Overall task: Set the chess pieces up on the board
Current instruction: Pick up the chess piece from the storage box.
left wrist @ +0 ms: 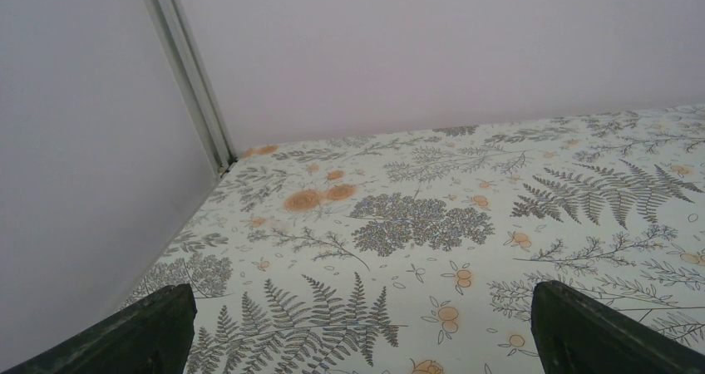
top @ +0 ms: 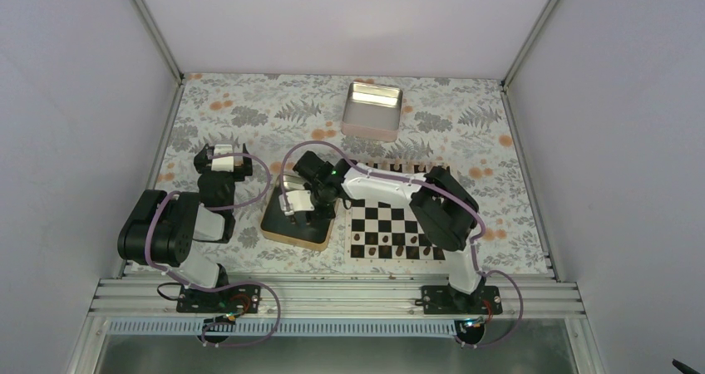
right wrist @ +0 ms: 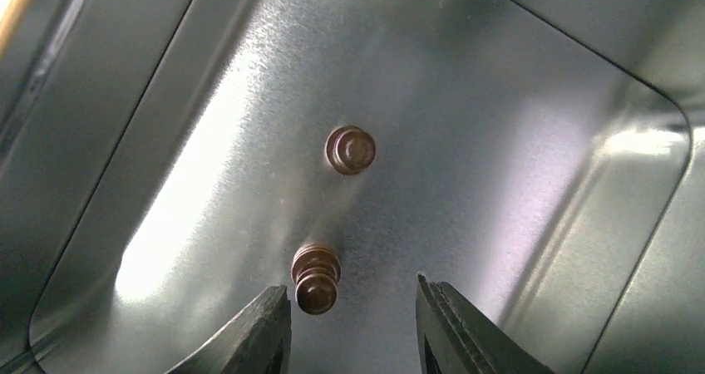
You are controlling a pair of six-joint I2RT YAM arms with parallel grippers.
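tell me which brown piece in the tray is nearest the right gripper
The lower piece in the right wrist view, close by the right gripper; the other piece sits farther up the tray.

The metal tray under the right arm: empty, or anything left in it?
Not empty: in the right wrist view, two small dark brown chess pieces sit on the tray, on its shiny floor.

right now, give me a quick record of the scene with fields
right claw: open, down inside the tray, gripping nothing
in tray: two dark pieces, far piece, near piece just ahead of the left finger
board: some dark pieces on its near rows
left claw: open, empty, over the tablecloth
tin: beyond the board
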